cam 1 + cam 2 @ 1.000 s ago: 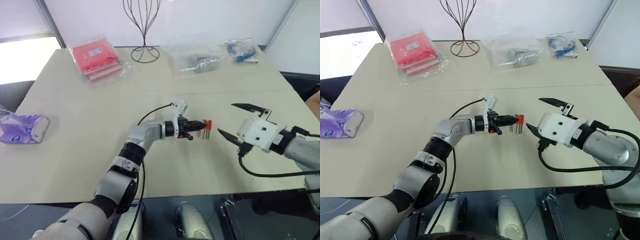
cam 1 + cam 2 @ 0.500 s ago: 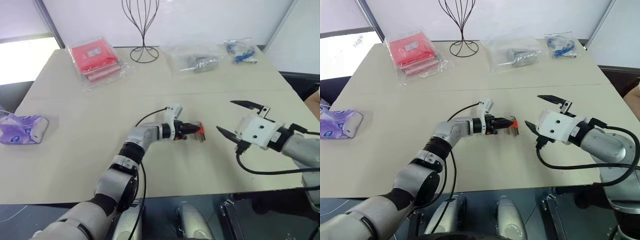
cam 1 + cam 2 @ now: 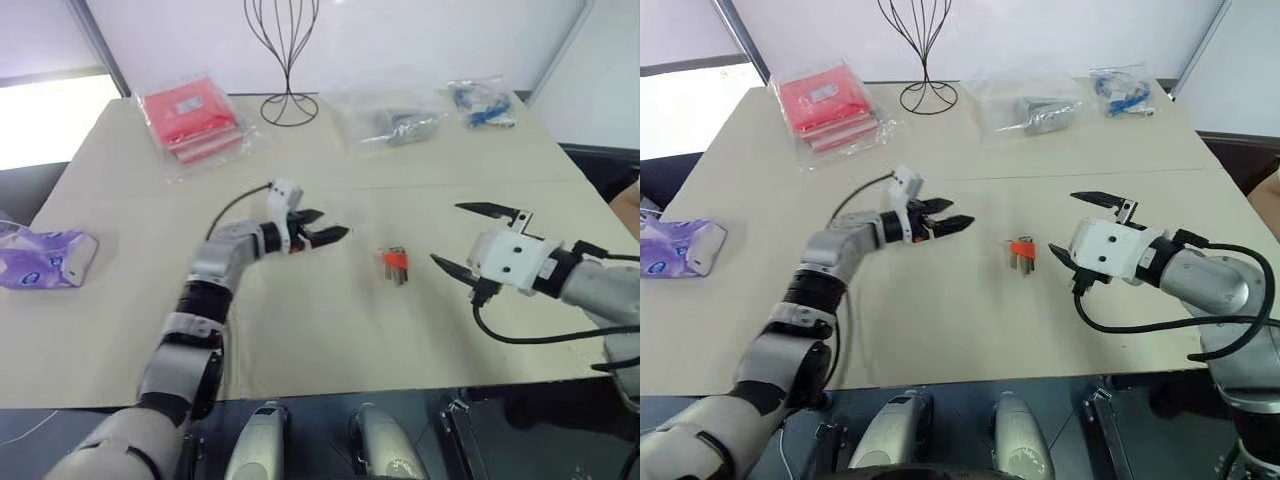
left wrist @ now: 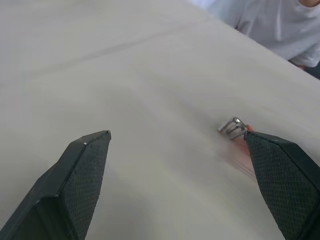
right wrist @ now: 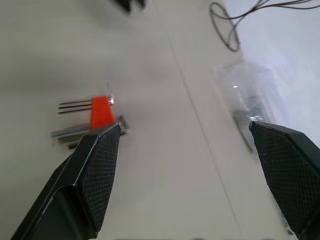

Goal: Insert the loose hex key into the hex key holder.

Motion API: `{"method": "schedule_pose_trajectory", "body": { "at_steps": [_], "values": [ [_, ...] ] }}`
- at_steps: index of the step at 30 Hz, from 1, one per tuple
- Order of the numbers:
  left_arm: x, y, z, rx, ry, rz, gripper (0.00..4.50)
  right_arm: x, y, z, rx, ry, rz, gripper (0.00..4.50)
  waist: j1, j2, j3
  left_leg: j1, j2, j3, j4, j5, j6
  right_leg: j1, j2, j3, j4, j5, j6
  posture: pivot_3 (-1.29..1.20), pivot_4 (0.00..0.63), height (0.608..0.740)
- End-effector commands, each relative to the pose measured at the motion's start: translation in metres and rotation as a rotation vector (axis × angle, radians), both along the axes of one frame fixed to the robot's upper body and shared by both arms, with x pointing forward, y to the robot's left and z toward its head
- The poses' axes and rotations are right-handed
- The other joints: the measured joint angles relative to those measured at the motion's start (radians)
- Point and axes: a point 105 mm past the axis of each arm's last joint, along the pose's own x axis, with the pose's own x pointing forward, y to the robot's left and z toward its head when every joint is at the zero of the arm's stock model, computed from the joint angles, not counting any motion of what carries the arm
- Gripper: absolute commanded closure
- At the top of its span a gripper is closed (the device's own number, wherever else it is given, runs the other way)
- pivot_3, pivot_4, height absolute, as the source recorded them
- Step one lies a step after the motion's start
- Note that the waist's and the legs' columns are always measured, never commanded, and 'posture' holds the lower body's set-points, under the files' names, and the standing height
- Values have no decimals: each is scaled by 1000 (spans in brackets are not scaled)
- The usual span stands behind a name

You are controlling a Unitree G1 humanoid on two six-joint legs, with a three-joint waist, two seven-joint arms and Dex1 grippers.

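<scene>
Here the orange holder [image 3: 396, 260] lies flat on the table [image 3: 300, 330] with its keys sticking out, between the two claws. The left claw [image 3: 325, 226] hangs wide open and empty, well apart from it. The right claw [image 3: 464, 238] gapes empty too.

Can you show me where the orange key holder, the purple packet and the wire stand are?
orange key holder [image 3: 396, 259], left eye view, orange block.
purple packet [image 3: 45, 256], left eye view, its middle.
wire stand [image 3: 289, 108], left eye view, round base.
</scene>
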Motion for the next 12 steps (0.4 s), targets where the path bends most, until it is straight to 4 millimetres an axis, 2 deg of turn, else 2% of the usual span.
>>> {"method": "schedule_pose_trajectory", "body": {
  "at_steps": [1, 7, 10, 12],
  "values": [
    [-18, 3, 33, -14, -101, -106, 40, -5, -9, 11, -39, 32, 20, 234, 2, 0, 0, 0, 0, 0, 0, 0, 0, 1, 0, 0, -1, 0, 0, 0, 150, 740],
    [-44, 29, 57, 82, -174, -209, 40, -17, -28, -1, -154, 219, 34, 234, -6, 0, 0, 1, 0, 0, -1, 0, 0, 1, 0, 0, -1, 0, 0, 0, 150, 740],
    [-56, 41, 63, 141, -237, -260, 40, -18, -29, 1, -177, 233, 53, 234, -11, 0, 0, 1, 1, 0, -1, 0, 0, 1, 0, 0, -1, 0, 0, 0, 150, 740],
    [-63, 49, 65, 157, -209, -281, 40, -17, -28, 5, -168, 233, 57, 234, -11, 0, 0, 3, 2, 1, -1, 0, 0, 1, 0, 1, -1, 0, 0, 0, 150, 740]
  ]
}}
